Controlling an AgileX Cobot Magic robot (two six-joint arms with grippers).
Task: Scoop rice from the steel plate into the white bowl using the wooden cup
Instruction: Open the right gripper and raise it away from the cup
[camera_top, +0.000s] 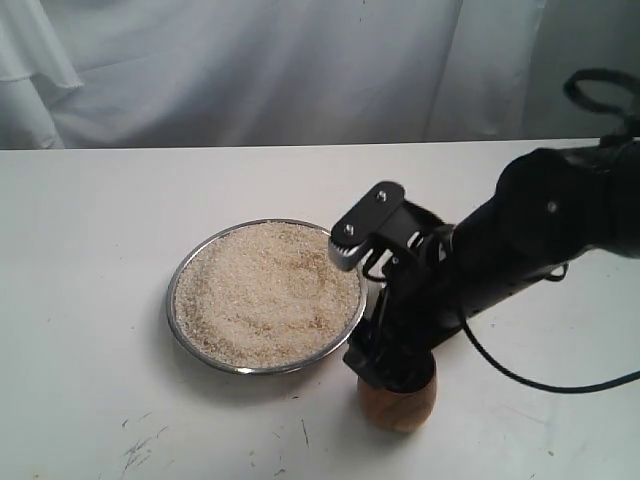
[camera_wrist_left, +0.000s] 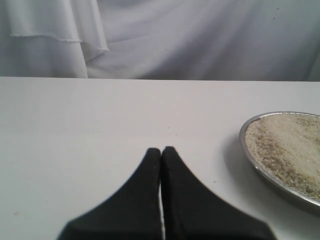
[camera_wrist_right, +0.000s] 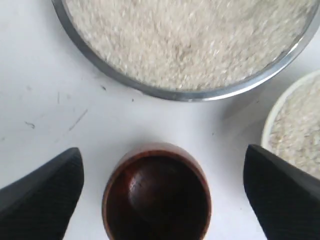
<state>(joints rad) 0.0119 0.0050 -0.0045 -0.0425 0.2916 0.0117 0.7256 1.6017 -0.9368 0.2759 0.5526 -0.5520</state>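
Though the bowl (camera_wrist_right: 267, 122) already holds rice (camera_wrist_right: 302, 132), the plate (camera_wrist_right: 165, 93) is heaped full. The empty cup (camera_wrist_right: 156, 197) stands on the worktop (camera_wrist_right: 40, 100) beside it, ungrasped inside the wide-spread right pincer (camera_wrist_right: 162, 152). The left pincer (camera_wrist_left: 161, 150) is closed, empty.

The left gripper (camera_wrist_left: 160, 150) hangs over the white table (camera_wrist_left: 100, 115), its two black fingers pressed together at the tips. Off to one side and apart from it lies the steel plate (camera_wrist_left: 270, 181), only partly in frame and filled with rice (camera_wrist_left: 290, 147). A white cloth (camera_wrist_left: 190, 35) hangs behind the table.
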